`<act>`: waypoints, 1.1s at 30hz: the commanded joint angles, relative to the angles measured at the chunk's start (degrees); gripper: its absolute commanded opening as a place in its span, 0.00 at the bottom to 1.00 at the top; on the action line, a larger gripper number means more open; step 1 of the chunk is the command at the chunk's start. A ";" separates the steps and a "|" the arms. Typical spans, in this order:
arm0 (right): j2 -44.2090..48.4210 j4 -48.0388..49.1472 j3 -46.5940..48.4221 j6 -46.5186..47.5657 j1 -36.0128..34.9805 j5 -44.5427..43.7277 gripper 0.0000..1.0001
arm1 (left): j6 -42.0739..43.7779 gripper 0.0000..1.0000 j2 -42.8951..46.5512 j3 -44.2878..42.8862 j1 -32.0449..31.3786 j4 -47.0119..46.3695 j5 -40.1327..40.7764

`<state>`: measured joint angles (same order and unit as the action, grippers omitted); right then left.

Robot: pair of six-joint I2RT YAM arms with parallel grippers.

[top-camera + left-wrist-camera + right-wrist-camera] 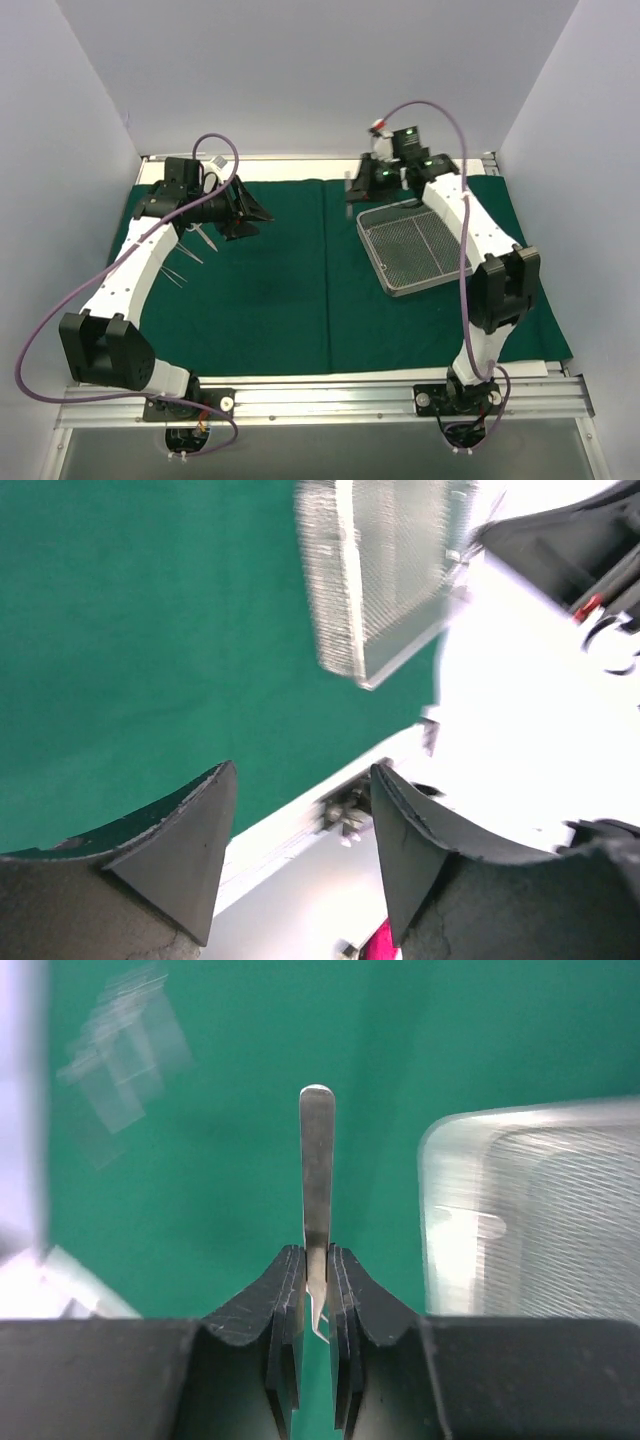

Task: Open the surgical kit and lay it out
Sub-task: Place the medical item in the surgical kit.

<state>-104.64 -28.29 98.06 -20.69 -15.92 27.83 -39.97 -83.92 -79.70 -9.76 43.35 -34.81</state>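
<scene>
Pinching a thin steel instrument [316, 1160] by its lower end, the right hand [317, 1260] has its jaws closed nearly flat on it. In the right wrist view the strip runs straight out toward 12 o'clock, its rounded tip free above the dark green drape [200, 1180]. In the top view the wire-mesh tray [377, 262] lies just beside that hand, at about 5 o'clock from it, and we see nothing in it from above.

We judge that the coming move is to set this piece down. The laid-out instruments [200, 240] sit well apart from the right hand, at about 9 o'clock from it. They lie under the left arm, which is the nearer one to them. The left hand [300, 768] hovers with its jaws wide apart and nothing between them.

Only the top view shows the laid-out row and both arms over the desk [350, 377], and the held piece shows there as a thin grey strip. Only the right wrist view shows the grip itself.
</scene>
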 commanded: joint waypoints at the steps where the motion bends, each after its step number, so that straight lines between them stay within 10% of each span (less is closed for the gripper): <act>1: 1.80 7.97 -2.87 -0.31 -8.50 18.09 0.00 | -6.16 0.66 4.19 2.70 -0.26 -12.75 -9.39; 8: 5.32 26.62 -7.01 -11.65 -13.52 25.16 0.00 | -10.92 0.67 8.77 5.35 -0.79 -16.99 -10.11; 33: 4.01 20.30 -6.92 -7.26 -18.97 24.46 0.00 | -8.02 0.51 9.48 -1.59 -7.55 -1.87 15.64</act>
<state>-102.19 -6.55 89.12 -29.93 -34.13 50.63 -49.32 -74.43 -78.04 -16.40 40.51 -22.59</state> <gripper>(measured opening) 0.127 0.513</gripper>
